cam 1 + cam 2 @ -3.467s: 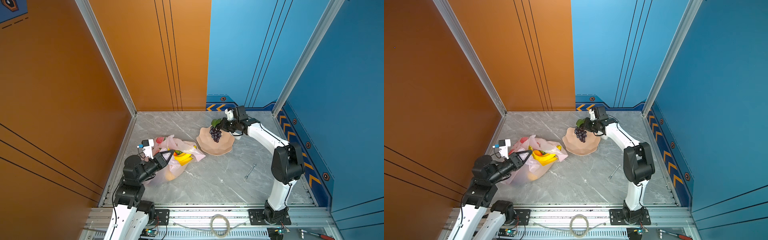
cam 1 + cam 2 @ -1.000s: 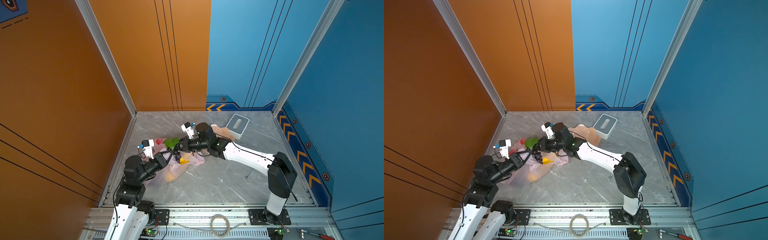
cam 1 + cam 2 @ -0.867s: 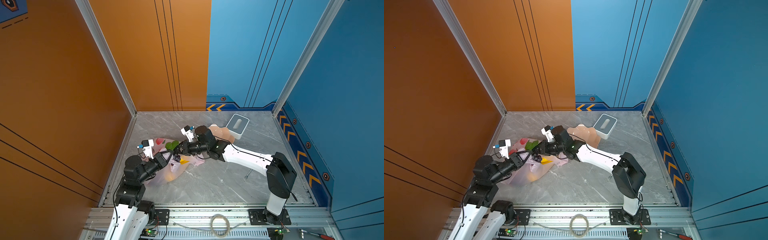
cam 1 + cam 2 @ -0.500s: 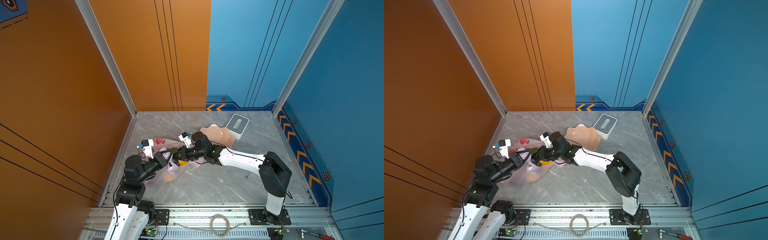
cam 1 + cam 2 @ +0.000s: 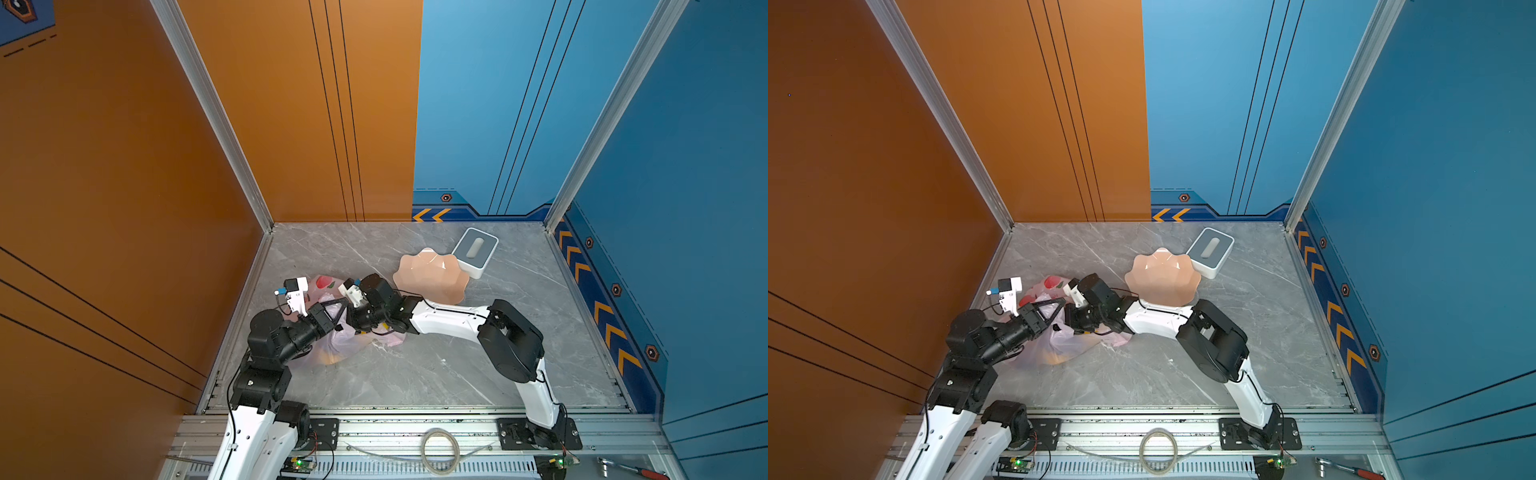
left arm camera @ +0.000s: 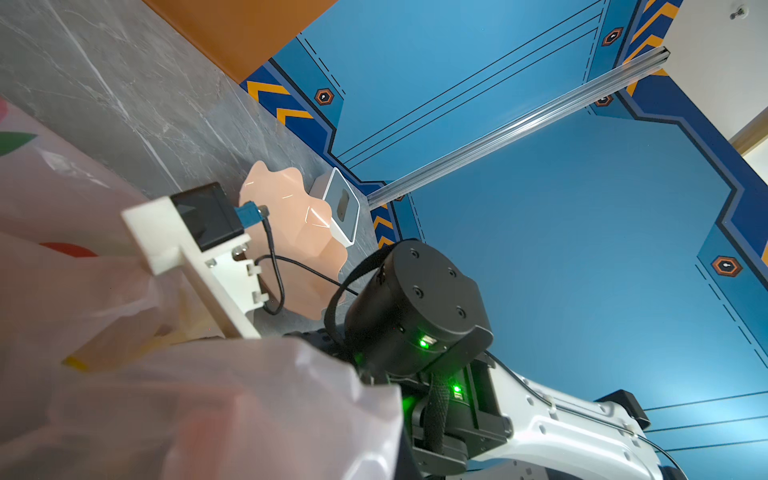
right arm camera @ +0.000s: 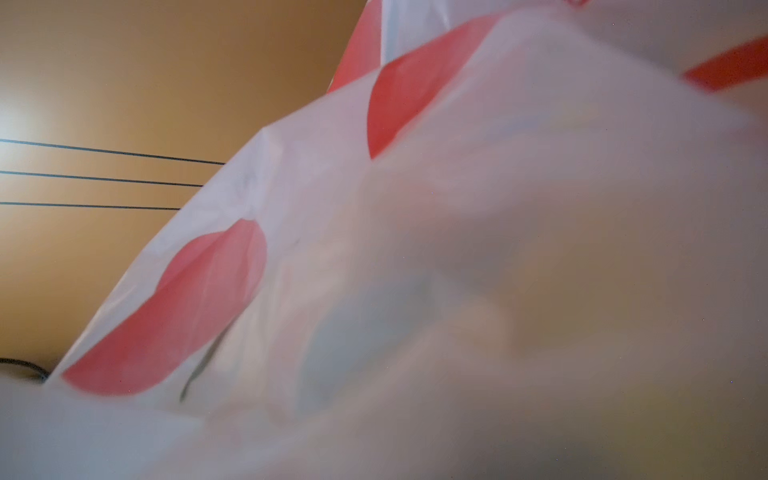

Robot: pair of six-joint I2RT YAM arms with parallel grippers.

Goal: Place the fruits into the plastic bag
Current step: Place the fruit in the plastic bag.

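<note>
My left jaws are clenched on the rim of the plastic bag (image 5: 351,341). Right beside them, my right jaws are buried in its mouth, and I cannot tell whether they grip anything. Red peach prints (image 7: 178,316) crowd them. Beneath, the fruits (image 5: 331,356) show orange through the film. Farther off on the desk (image 5: 415,374) sit a beige plate (image 5: 430,276) and a white-grey box (image 5: 476,251).

In both top views, from high over the near edge, steeply down on the whole counter (image 5: 415,374), nearly the same scene. From the left wrist, low and close, tilted up past the plastic bag (image 6: 208,415) toward the plate (image 6: 307,257). From the right wrist, pressed against the bag, blurred
</note>
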